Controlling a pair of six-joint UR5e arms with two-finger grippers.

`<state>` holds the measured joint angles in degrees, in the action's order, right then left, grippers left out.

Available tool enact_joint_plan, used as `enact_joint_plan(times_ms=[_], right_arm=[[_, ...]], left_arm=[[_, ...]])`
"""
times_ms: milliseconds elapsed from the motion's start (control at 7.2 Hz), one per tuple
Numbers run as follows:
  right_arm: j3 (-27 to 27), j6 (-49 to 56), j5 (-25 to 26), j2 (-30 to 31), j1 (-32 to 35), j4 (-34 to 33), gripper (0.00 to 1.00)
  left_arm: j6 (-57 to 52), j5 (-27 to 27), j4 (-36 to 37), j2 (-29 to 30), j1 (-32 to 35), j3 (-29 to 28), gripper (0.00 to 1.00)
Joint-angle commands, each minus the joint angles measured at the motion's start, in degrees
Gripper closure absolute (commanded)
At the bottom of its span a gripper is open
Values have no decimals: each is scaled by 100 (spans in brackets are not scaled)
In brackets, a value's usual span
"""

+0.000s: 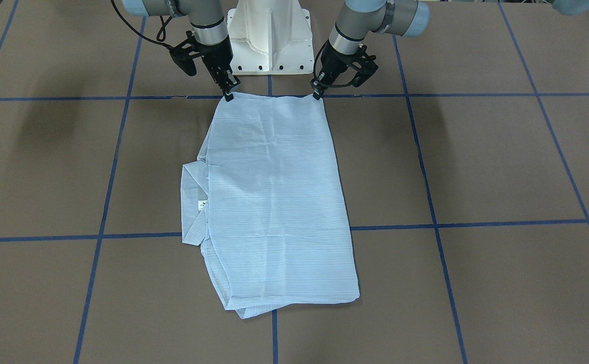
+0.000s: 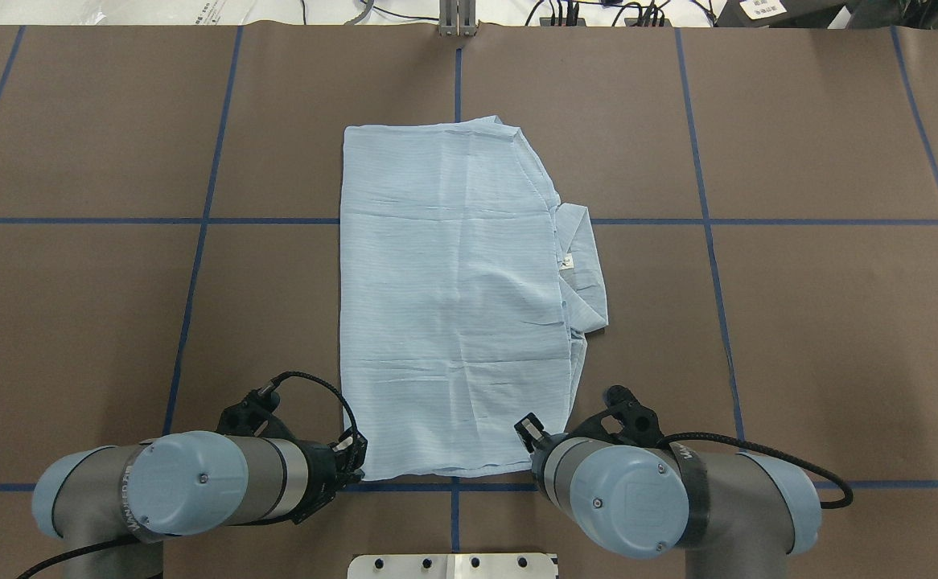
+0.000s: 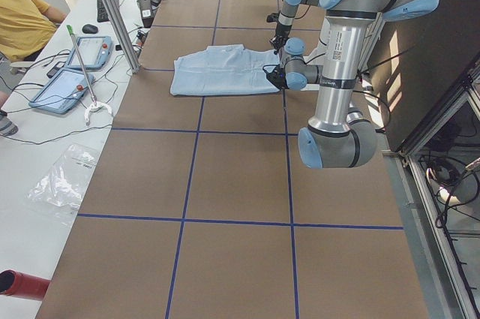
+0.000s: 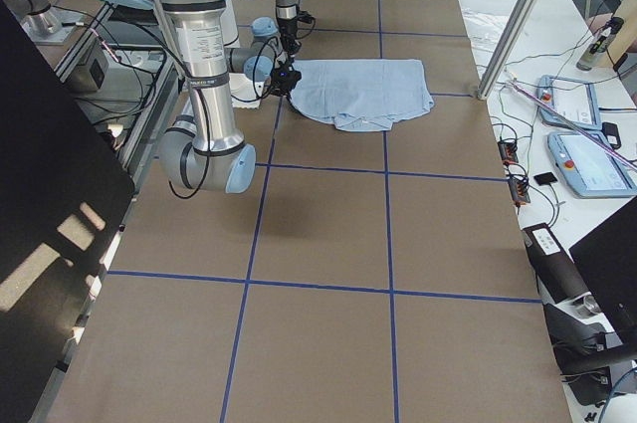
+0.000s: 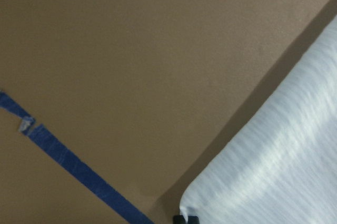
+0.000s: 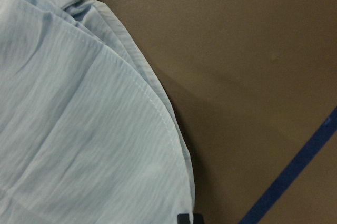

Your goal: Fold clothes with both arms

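Note:
The pale blue striped shirt (image 1: 274, 202) lies folded into a long rectangle on the brown table, with its collar (image 1: 193, 202) and neck label sticking out at one long side. In the overhead view the shirt (image 2: 453, 305) runs away from the robot. My left gripper (image 1: 317, 94) (image 2: 354, 465) is shut on one near corner of it, and my right gripper (image 1: 229, 95) (image 2: 529, 430) is shut on the other. Both corners rest low, at the table surface. Each wrist view shows a cloth corner (image 5: 274, 176) (image 6: 79, 129) ending at a black fingertip (image 5: 187, 218) (image 6: 188, 218).
The white pedestal base (image 1: 269, 40) stands just behind the two grippers. Blue tape lines (image 1: 102, 202) grid the table. Beyond the far side is a white bench with control pendants (image 3: 71, 82), a metal post (image 3: 112, 11) and a seated person (image 3: 22, 26).

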<state>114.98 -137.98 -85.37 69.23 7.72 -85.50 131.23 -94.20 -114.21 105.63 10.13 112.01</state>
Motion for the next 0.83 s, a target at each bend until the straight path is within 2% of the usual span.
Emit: enact_joint_plan(times_ms=[0,139,417,695], right_arm=[[487,-1,3,55,-25,-419,100],[742,-1,12,55,-95,-728,100],[973,-10,12,90,-166,-783,100],[1402,-10,12,99,-245,-1195,100]], left_arm=[[-1,-11,12,-68,7,565,100],[-1,-28,30,-94,15,802,100],[60,-29,170,-112,15,1120,100],[96,-55,433,-139,7,1445,100]])
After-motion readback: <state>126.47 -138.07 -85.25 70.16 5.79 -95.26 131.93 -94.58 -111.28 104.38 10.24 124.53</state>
